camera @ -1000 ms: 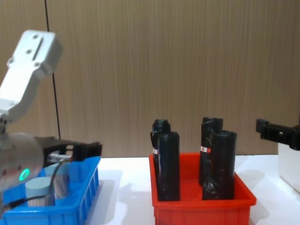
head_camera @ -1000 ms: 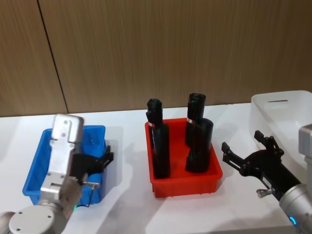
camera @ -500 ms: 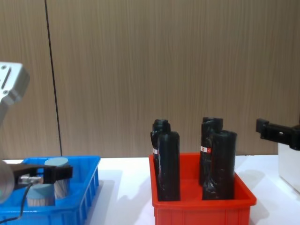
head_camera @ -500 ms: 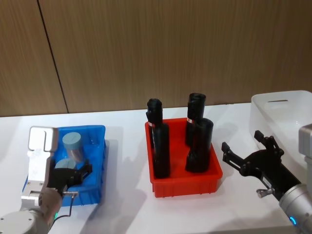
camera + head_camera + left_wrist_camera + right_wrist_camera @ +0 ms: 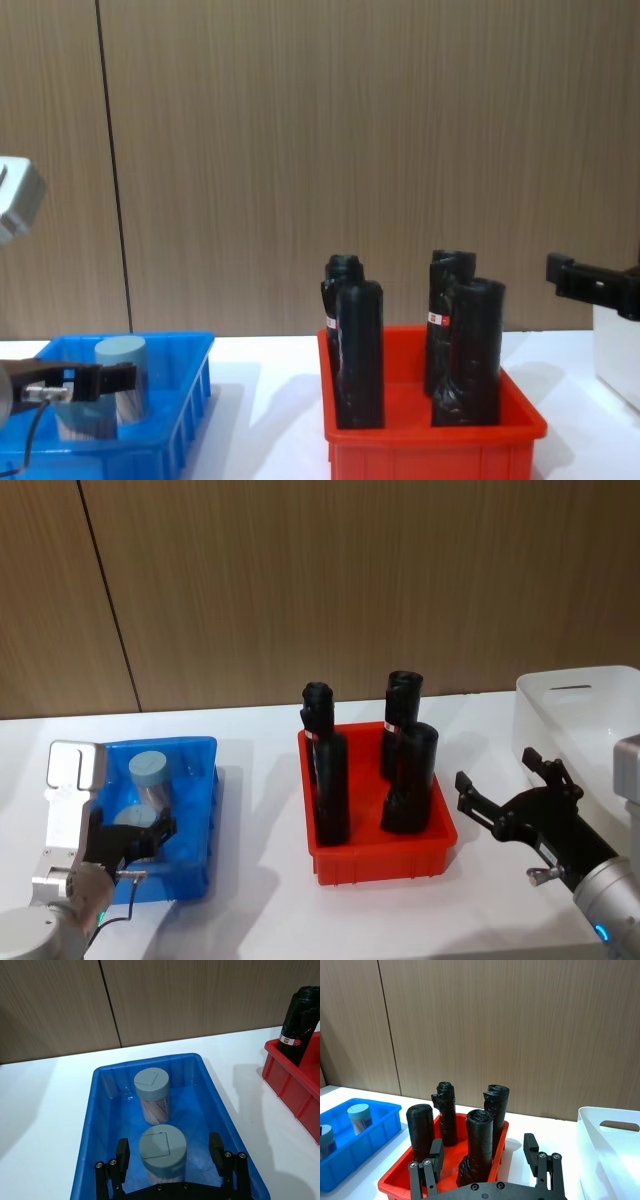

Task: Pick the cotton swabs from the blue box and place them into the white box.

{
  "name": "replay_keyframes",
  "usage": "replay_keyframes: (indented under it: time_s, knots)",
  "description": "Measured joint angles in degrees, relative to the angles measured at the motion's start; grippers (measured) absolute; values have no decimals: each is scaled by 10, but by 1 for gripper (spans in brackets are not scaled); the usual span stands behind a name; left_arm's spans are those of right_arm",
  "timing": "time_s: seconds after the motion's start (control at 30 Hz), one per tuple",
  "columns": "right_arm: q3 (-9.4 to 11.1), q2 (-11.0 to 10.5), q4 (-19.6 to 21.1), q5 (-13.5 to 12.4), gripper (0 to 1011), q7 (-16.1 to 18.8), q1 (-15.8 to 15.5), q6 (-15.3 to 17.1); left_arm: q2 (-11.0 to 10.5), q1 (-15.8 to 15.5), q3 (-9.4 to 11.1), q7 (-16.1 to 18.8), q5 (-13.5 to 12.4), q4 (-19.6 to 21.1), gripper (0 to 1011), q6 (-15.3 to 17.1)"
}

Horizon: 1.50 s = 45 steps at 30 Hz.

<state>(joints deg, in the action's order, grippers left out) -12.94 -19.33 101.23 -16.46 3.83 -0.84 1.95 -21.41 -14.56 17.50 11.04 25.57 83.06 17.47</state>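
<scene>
Currently the near swab tub (image 5: 162, 1147) in the blue box (image 5: 97, 1110) is flanked by the open left gripper (image 5: 169, 1149). Gripped off-centre, it could be tipped onto the far tub (image 5: 151, 1087). The right gripper (image 5: 495, 768) is held open near the white box (image 5: 545, 715).

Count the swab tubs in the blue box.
2, both in the blue box: the far tub toward the back, the near tub between the open fingers of the left gripper. None appears hidden.
</scene>
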Motion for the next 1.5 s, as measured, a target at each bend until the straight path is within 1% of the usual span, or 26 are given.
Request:
replay_keyframes:
  time_s: [0.17,0.67,1.1,1.13,1.2,1.5]
  knots:
    - [0,0,0,0,1002,0,0,0,4,-10,-2,-13,-9,-19,1003,-5]
    - [0,0,0,0,1002,0,0,0,14,-34,-5,-33,-34,-64,1003,-5]
    - [0,0,0,0,1002,0,0,0,25,-55,-5,-64,-50,-112,1002,-19]
    - [0,0,0,0,1002,0,0,0,26,-57,-5,-66,-51,-116,969,-20]
    - [0,0,0,0,1002,0,0,0,27,-60,-5,-69,-52,-120,941,-22]
    - [0,0,0,0,1002,0,0,0,33,-67,-7,-75,-48,-140,702,-33]
